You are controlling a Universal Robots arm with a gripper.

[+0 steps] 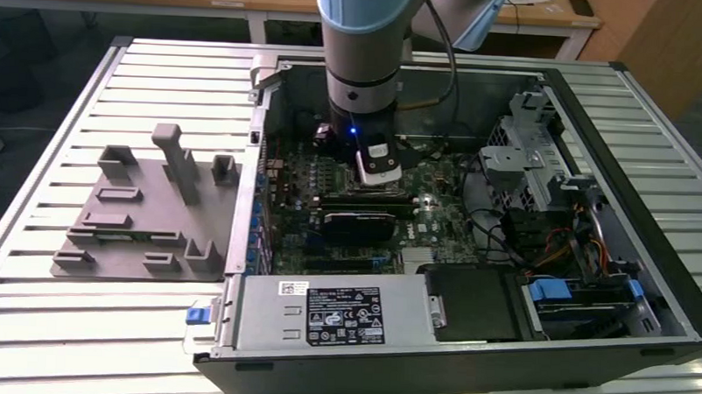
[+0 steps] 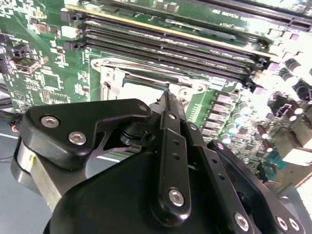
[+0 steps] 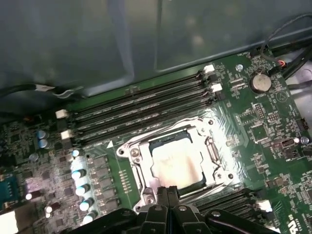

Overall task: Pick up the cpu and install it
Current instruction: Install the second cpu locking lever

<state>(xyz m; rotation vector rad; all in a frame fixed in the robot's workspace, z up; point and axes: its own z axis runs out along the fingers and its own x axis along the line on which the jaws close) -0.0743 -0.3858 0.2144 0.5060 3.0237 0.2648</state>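
The cpu (image 3: 175, 165), a square chip with a pale silver top, lies flat inside the metal socket frame (image 3: 131, 152) on the green motherboard (image 3: 253, 131). My gripper (image 3: 168, 194) hangs just over the socket's near edge, its two black fingers pressed together with nothing between them. In the second wrist view the gripper (image 2: 168, 97) points its closed tip at the socket frame (image 2: 108, 73). In the exterior view the gripper (image 1: 375, 179) reaches down into the open computer case (image 1: 629, 259), over the middle of the motherboard (image 1: 438, 213).
Rows of black memory slots (image 3: 141, 105) run beside the socket, with capacitors (image 3: 80, 175) on the other side. A drive cage (image 1: 527, 159) and cables (image 1: 559, 248) fill the case towards the exterior view's right. A grey plastic fixture (image 1: 140, 216) stands on the slatted table (image 1: 42, 326) outside.
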